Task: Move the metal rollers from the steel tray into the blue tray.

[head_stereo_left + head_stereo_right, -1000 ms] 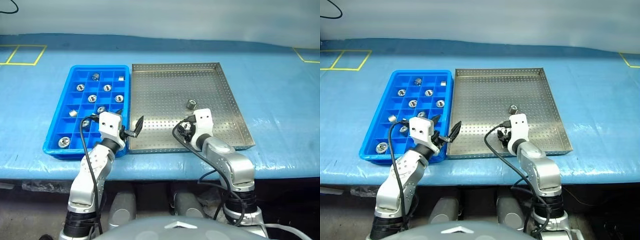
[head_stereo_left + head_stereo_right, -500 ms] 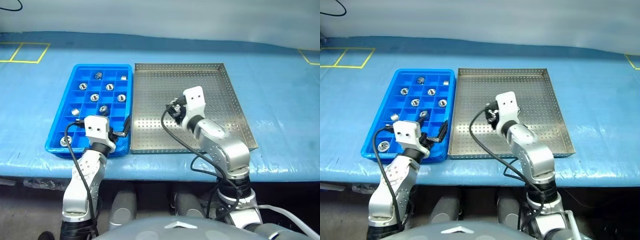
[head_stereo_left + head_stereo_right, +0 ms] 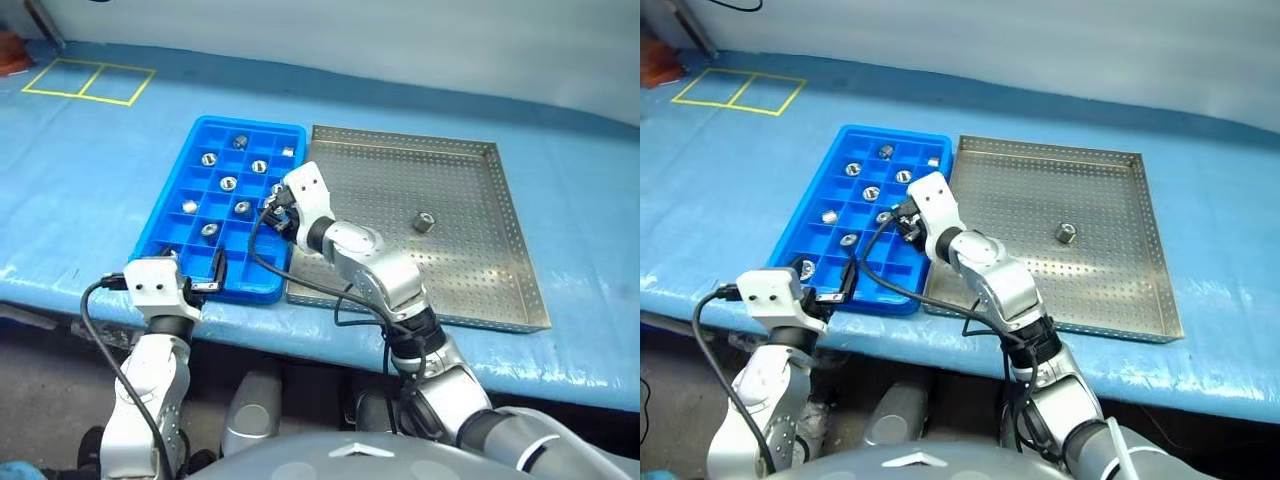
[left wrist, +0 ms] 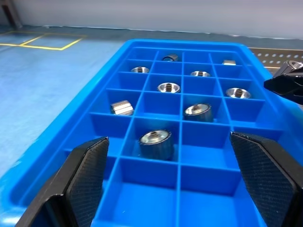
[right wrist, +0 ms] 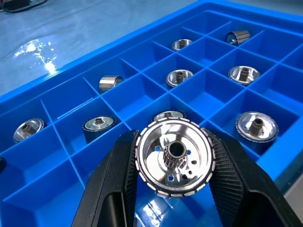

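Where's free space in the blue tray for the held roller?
Right end effector grips a roller over the blue tray. Bare cells: the near rows by the left end effector. Crowded: the far rows, a roller in about every other cell. One roller left in the steel tray.

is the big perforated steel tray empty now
No, one small shiny metal roller still sits on the perforated steel tray.

Rollers (image 4: 155, 143) in blue tray (image 4: 120, 54) cells

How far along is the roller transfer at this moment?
Done: ten metal rollers sit in blue tray cells. In hand: the right gripper, over that tray, clamps another. Left: one roller remains in the steel tray. The left gripper is open.
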Tool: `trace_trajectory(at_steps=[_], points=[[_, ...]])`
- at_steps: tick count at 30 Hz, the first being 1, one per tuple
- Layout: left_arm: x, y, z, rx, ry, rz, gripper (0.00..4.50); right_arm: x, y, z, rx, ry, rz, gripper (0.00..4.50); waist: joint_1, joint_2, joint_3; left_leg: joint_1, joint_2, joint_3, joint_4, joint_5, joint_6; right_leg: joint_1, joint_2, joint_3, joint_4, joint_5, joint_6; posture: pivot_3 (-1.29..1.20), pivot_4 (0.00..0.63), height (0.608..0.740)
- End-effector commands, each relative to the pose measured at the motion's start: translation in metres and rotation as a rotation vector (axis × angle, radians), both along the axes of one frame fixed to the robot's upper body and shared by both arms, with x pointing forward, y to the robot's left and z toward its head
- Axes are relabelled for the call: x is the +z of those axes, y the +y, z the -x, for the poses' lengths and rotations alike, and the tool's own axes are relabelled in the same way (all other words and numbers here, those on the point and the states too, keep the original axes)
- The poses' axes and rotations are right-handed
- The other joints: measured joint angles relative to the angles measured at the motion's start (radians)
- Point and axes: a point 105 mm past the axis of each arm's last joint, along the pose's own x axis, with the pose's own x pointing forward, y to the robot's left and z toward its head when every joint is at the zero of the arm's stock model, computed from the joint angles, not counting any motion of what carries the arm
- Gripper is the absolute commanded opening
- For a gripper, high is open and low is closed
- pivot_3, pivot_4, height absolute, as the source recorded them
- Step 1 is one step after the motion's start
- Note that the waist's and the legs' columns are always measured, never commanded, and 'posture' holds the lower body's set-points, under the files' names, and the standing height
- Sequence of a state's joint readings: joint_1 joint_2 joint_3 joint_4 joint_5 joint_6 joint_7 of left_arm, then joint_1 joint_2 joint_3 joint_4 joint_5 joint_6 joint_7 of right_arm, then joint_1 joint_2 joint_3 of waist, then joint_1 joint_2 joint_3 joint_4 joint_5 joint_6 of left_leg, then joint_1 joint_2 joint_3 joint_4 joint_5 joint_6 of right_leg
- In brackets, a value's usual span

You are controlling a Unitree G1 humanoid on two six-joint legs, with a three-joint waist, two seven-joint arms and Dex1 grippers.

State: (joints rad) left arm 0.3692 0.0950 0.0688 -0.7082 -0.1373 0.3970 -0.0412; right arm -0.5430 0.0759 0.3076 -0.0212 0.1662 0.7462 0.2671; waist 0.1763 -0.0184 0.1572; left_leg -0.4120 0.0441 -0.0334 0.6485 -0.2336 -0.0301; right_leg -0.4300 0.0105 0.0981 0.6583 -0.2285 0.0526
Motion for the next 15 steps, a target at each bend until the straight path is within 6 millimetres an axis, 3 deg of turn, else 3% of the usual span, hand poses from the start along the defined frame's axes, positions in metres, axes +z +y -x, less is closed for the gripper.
trace_trajectory(at_steps=[1,11,12,15], points=[[0.018,-0.003,0.002,0.002,-0.078,-0.005,4.5,0.01,0.008,0.002,0.034,-0.036,-0.025,1.72,0.016,0.0,0.0,0.0,0.0,0.0,0.0,0.0,0.0,0.0,0.0,0.0,0.0,0.0,0.0,0.51,0.15,0.74],[0.016,-0.009,-0.003,-0.024,-0.075,0.007,4.5,-0.008,0.001,0.013,0.046,0.012,0.024,1.72,0.062,0.0,0.0,-0.002,0.0,0.001,-0.001,-0.001,-0.001,-0.003,0.0,0.0,-0.001,0.0,-0.001,0.49,0.15,0.74],[0.016,-0.01,-0.003,-0.028,-0.075,0.008,4.5,-0.009,-0.002,0.012,0.035,0.012,0.031,2.45,0.064,0.0,0.0,-0.002,0.0,0.001,-0.001,-0.001,-0.001,-0.003,0.0,0.0,-0.001,0.0,-0.001,0.49,0.15,0.74],[0.016,-0.011,-0.004,-0.033,-0.076,0.009,4.5,-0.011,-0.01,0.01,0.006,0.015,0.041,3.37,0.071,0.0,0.0,-0.002,0.001,0.001,-0.001,-0.001,-0.001,-0.003,0.0,0.0,-0.001,-0.001,-0.001,0.48,0.15,0.74]])
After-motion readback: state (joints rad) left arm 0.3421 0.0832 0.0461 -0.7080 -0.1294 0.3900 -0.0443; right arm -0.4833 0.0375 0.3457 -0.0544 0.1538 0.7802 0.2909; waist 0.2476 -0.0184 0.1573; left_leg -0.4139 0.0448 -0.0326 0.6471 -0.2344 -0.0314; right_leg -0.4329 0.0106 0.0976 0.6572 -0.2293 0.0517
